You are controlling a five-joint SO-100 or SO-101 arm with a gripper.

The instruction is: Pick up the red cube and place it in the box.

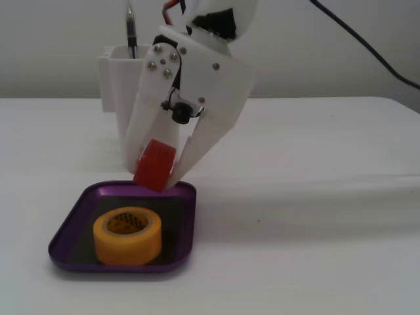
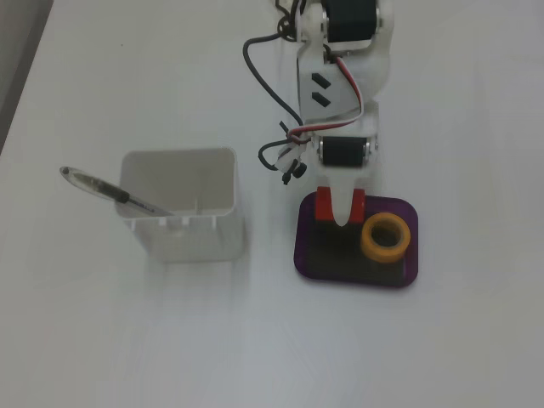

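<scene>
1. Over the far rim of the box (image 1: 72, 220) (image 2: 303, 255), the red cube (image 1: 155, 165) (image 2: 324, 207) is held clamped between the jaws of the gripper (image 1: 161, 178) (image 2: 340, 212), tilted and clear of the dark floor.
2. Inside the box, a yellow tape roll (image 1: 127, 235) (image 2: 386, 237) is seen lying flat toward its near edge.
3. Behind the box on the white worktop (image 1: 315, 216) (image 2: 127, 340), a tall white container (image 1: 139, 105) (image 2: 183, 217) is seen, with a pen (image 1: 130, 29) (image 2: 110, 193) propped in it.
</scene>
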